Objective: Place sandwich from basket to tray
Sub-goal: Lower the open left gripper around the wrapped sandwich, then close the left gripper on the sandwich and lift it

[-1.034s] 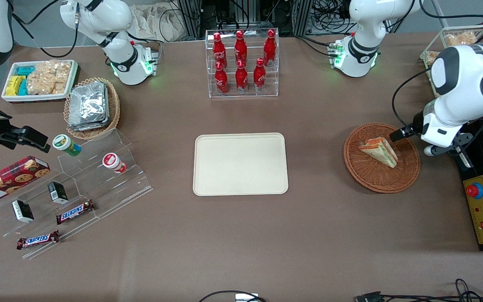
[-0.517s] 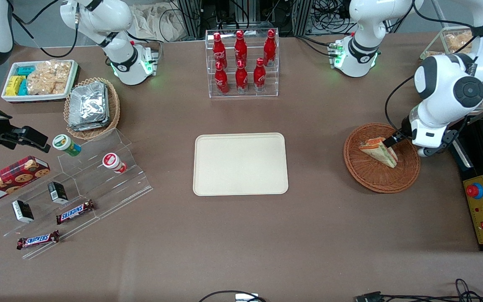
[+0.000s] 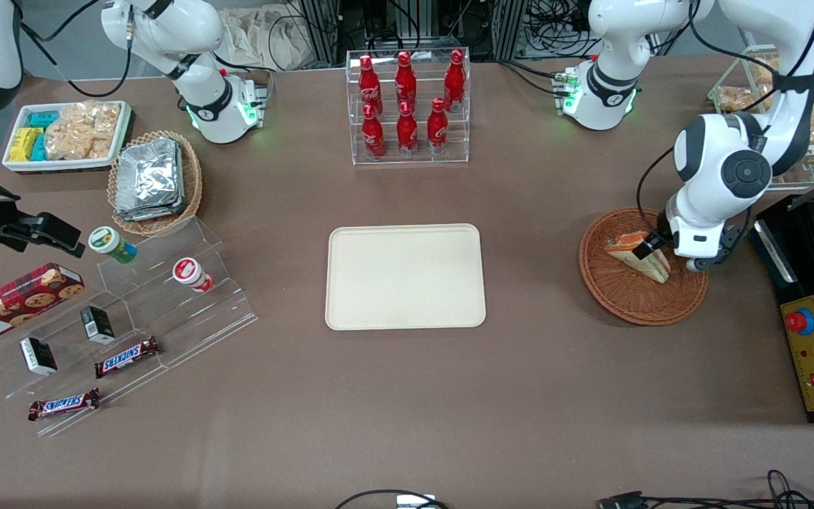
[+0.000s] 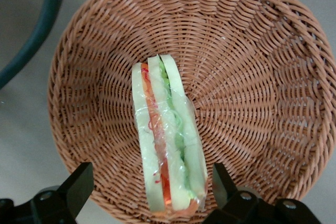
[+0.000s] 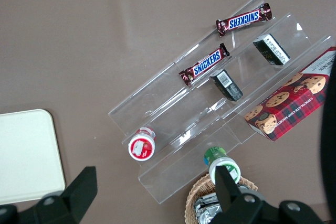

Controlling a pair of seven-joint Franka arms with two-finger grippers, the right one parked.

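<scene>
The claw (image 4: 152,190) is spread wide, one finger (image 4: 79,187) on each side of the sandwich (image 4: 165,140), with a gap between each finger and the wrap; it grips nothing. The sandwich lies in the basket (image 4: 252,87), bread and filling layers edge-up. Its long axis runs across the line between the fingers. In the front view, the sandwich (image 3: 639,256) points toward the working arm's end of the table (image 3: 407,396). The arm's wrist hangs over the basket (image 3: 626,300) rim, claw pointing down. The tray (image 3: 405,276) sits well apart.
</scene>
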